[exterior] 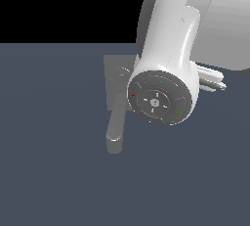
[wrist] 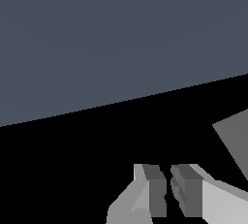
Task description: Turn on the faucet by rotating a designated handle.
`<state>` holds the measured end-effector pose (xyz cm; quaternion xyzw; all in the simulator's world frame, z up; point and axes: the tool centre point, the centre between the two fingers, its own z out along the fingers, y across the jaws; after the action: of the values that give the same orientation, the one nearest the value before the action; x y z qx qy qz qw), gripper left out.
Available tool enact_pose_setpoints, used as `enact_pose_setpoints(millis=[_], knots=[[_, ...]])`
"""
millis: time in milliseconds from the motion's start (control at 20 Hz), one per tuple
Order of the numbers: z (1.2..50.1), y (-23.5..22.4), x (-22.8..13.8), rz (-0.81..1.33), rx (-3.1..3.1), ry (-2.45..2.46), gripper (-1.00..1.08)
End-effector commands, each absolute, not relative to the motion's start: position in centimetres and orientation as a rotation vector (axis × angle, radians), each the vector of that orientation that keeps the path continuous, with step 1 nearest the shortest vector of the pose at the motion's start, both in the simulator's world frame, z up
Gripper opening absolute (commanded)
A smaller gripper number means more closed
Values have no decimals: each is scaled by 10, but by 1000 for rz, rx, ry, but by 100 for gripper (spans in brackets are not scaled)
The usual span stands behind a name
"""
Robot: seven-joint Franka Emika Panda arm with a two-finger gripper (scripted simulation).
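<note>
Gripper: the two dark grey finger pads of the gripper (wrist: pixel 168 191) stand almost together in the wrist view, with only a thin slit between them and nothing in it; the jaws are closed on air.
Finger pads: blocky dark grey pads (wrist: pixel 155 189) on pale grey fingers, seen against black background.
Gripper in exterior view: hidden behind the arm; only a few pale parts stick out at the exterior view's right of the big joint, too unclear to name.
Arm: the large glossy white robot arm (exterior: pixel 171 29) comes down from the top of the exterior view and ends toward the camera in a round dark grey cap (exterior: pixel 157 98) with small coloured marks.
Faucet: the small matte grey faucet (exterior: pixel 115 127) stands on the floor just to the exterior view's left of the arm's round cap, which covers part of it.
Base plate: flat rectangular grey plate (exterior: pixel 111 73), partly behind the arm.
Spout: the thick grey cylinder runs from the plate toward the camera and bends down at its end.
Handle: I cannot tell where the thin lever is; the arm hides that area.
Grey slab: a flat grey shape (wrist: pixel 235 140) shows at the wrist view's edge, near the fingers but apart from them; which faucet part it is, I cannot tell.
Floor: plain slate-blue surface (exterior: pixel 49 171) under everything.
</note>
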<state>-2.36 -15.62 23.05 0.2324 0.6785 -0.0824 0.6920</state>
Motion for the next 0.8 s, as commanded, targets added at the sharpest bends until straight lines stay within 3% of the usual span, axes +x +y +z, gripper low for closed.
enact_pose_setpoints(millis=[0,750], knots=[[233,-102,-6,-29,60,1569,-100],[188,-115,-7,-31,65,1563,-100]])
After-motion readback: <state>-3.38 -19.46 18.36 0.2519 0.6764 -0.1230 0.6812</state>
